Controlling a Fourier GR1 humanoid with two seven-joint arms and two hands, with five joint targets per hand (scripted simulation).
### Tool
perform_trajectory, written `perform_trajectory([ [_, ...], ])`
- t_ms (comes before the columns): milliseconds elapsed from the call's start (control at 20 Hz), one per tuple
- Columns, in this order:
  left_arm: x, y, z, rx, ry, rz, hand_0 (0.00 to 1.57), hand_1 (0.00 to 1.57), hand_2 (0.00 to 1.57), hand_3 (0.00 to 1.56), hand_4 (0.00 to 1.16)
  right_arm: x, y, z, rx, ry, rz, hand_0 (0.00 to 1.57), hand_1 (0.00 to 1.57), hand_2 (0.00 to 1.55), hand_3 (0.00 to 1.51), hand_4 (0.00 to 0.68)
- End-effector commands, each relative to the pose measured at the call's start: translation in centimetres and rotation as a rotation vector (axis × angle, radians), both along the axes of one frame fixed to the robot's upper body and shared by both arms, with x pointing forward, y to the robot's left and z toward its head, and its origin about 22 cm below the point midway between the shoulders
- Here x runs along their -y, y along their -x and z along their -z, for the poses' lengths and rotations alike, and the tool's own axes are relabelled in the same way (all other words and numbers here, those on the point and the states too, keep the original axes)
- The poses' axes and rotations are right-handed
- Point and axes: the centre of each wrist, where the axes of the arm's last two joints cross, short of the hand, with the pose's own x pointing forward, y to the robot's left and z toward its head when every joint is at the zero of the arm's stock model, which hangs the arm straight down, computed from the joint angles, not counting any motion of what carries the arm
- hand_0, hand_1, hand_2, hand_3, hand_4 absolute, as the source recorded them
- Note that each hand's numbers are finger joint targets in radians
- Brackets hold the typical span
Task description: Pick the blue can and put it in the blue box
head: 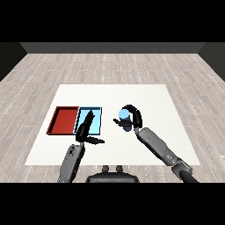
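The flat square table top [145, 94] is plain white. Around it the plank floor [110, 66] is pale grey with a wood-grain pattern. The shallow rectangular red tray [56, 119] has a darker red rim. Beside it, the shallow light blue tray [97, 115] has a brighter blue rim. The small cylindrical blue can [124, 116] has a paler blue top. Both hands, the left hand [86, 128] and the right hand [134, 117], are black, on grey forearms.
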Motion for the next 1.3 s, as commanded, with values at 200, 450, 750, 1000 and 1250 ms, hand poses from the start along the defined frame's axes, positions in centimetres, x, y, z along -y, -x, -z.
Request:
perform_trajectory([
  [200,2.8,-1.3,-0.3,-0.081,0.034,0.057,0.00,0.00,0.00,0.00,0.00,0.7,2.1,-1.0,0.020,0.035,-0.017,1.44,1.44,1.45,1.40,0.611],
  [450,2.9,-1.3,1.4,-0.100,0.026,0.074,0.00,0.00,0.00,0.00,0.00,1.0,1.7,-0.5,0.012,0.041,-0.061,1.46,1.46,1.46,1.40,0.610],
  [750,3.9,-2.5,3.7,-0.129,0.007,0.059,0.00,0.00,0.00,0.00,0.00,-0.7,0.1,-1.3,0.046,0.050,-0.064,1.49,1.49,1.47,1.40,0.604],
  [1000,5.6,-2.6,-0.5,-0.137,0.043,0.086,0.00,0.00,0.00,0.00,0.00,-1.5,0.7,-1.6,0.059,0.034,-0.082,1.49,1.49,1.47,1.40,0.606],
  [1250,6.3,-1.7,3.3,-0.179,0.031,0.074,0.00,0.00,0.00,0.00,0.00,0.1,1.2,-2.4,0.060,0.042,-0.118,1.48,1.48,1.46,1.40,0.605],
])
